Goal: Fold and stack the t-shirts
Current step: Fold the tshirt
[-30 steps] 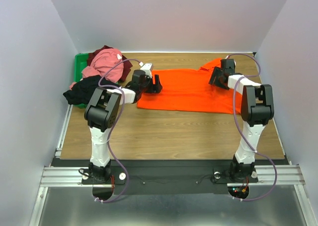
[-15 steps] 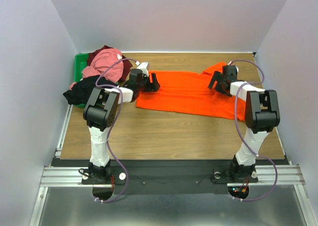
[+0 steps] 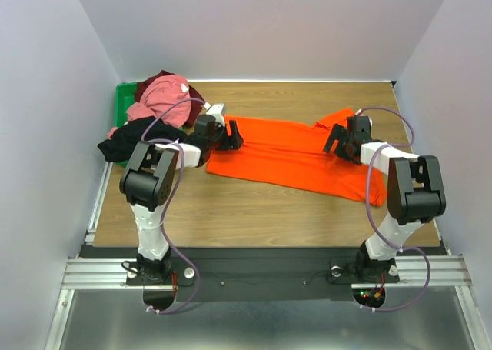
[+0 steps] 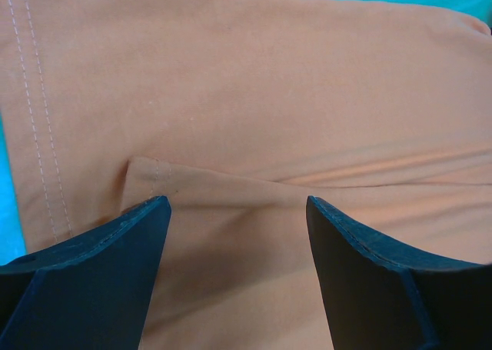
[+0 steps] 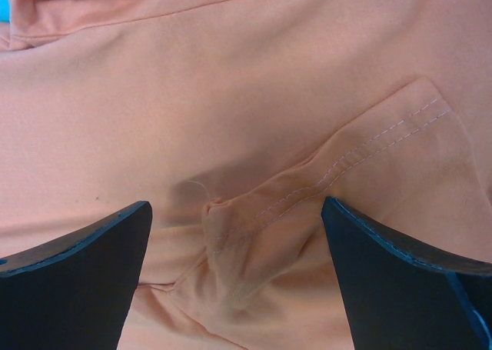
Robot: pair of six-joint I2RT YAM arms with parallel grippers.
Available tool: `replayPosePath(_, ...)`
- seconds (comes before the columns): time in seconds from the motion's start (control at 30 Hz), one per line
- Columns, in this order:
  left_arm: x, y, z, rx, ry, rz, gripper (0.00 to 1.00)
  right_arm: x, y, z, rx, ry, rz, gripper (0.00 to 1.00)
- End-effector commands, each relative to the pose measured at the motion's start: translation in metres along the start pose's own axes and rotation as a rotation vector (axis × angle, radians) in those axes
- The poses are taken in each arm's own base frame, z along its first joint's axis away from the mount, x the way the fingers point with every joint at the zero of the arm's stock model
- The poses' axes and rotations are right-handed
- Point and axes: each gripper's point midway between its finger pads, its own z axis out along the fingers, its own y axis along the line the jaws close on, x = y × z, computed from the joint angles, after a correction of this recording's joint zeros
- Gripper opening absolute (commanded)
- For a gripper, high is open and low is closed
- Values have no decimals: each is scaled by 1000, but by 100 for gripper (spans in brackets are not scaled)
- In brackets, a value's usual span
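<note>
The bright orange t-shirt [image 3: 288, 154] lies spread across the middle of the wooden table. My left gripper [image 3: 233, 137] is open over its left edge; in the left wrist view [image 4: 237, 211] the cloth with a small fold lies between the spread fingers. My right gripper [image 3: 335, 141] is open over the shirt's right part near a sleeve; in the right wrist view [image 5: 234, 215] a stitched seam and a bunched wrinkle [image 5: 231, 242] lie between the fingers. The pink [image 3: 163, 96], dark maroon [image 3: 146, 88] and black [image 3: 131, 141] t-shirts are heaped at the far left.
A green plastic bin [image 3: 121, 104] stands at the far left under the heap of shirts. Grey walls close the table on three sides. Bare wood [image 3: 254, 204] shows in front of the orange shirt.
Both grippers have moved toward me and the orange shirt has shifted with them; its right end now lies nearer the front. The left gripper has shifted slightly left.
</note>
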Motion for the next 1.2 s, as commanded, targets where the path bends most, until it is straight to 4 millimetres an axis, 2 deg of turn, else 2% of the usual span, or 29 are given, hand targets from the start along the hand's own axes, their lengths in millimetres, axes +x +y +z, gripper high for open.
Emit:
replayPosePath(0.0, 46, 20, -21, -83, 121, -41, 84, 77, -38, -13, 127, 224, -14, 100)
replayPosePath(0.03, 34, 17, -27, -90, 86, -33, 84, 72, -35, -17, 121, 205, -15, 100)
replayPosePath(0.07, 32, 15, -32, -93, 77, -31, 84, 61, -28, -25, 98, 166, -14, 100)
replayPosePath(0.13, 7, 6, -44, -88, 14, -27, 84, 40, -11, -35, 35, 116, -15, 100)
replayPosePath(0.2, -14, 1, -53, -95, -31, -24, 84, 11, 7, -47, -32, 52, -15, 100)
replayPosePath(0.23, -39, -4, -59, -108, -91, -15, 85, -12, 23, -54, -93, 11, -21, 100)
replayPosePath(0.3, -58, -2, -63, -149, -115, -5, 87, -35, 39, -62, -144, -31, -23, 100)
replayPosePath(0.33, -66, 5, -61, -191, -129, -4, 88, -61, 54, -69, -185, -79, -22, 100)
replayPosePath(0.37, -87, 8, -60, -223, -160, -2, 88, -69, 59, -66, -192, -87, -22, 100)
replayPosePath(0.43, -90, 22, -46, -263, -138, -8, 88, -93, 64, -62, -173, -132, -16, 100)
replayPosePath(0.47, -113, 21, -42, -265, -168, -11, 88, -123, 73, -68, -177, -193, -11, 100)
replayPosePath(0.5, -114, 25, -37, -275, -149, -6, 88, -132, 72, -63, -157, -210, -13, 100)
replayPosePath(0.53, -108, 32, -25, -288, -125, -3, 88, -137, 64, -45, -95, -212, -7, 100)
replayPosePath(0.57, -126, 28, -21, -282, -153, 4, 88, -146, 64, -39, -79, -225, -5, 100)
replayPosePath(0.6, -126, 32, -17, -295, -135, 11, 88, -167, 67, -39, -76, -265, 3, 100)
replayPosePath(0.63, -120, 40, -8, -315, -115, 14, 87, -166, 60, -22, -47, -247, 11, 100)
replayPosePath(0.67, -132, 39, -5, -320, -128, 20, 86, -177, 60, -20, -47, -263, 22, 100)
replayPosePath(0.7, -135, 44, -2, -334, -128, 19, 86, -180, 58, -14, -39, -263, 29, 100)
replayPosePath(0.73, -128, 51, 5, -350, -109, 24, 85, -183, 51, -8, -22, -263, 46, 99)
replayPosePath(0.8, -133, 57, 9, -370, -113, 23, 84, -184, 50, 6, -6, -258, 47, 99)
replayPosePath(0.83, -128, 61, 14, -377, -101, 20, 84, -189, 34, 11, 28, -263, 64, 99)
replayPosePath(0.87, -128, 62, 16, -376, -99, 19, 84, -187, 30, 19, 37, -251, 64, 98)
replayPosePath(1.17, -108, 72, 18, -393, -72, 22, 84, -176, -12, 37, 140, -222, 81, 98)
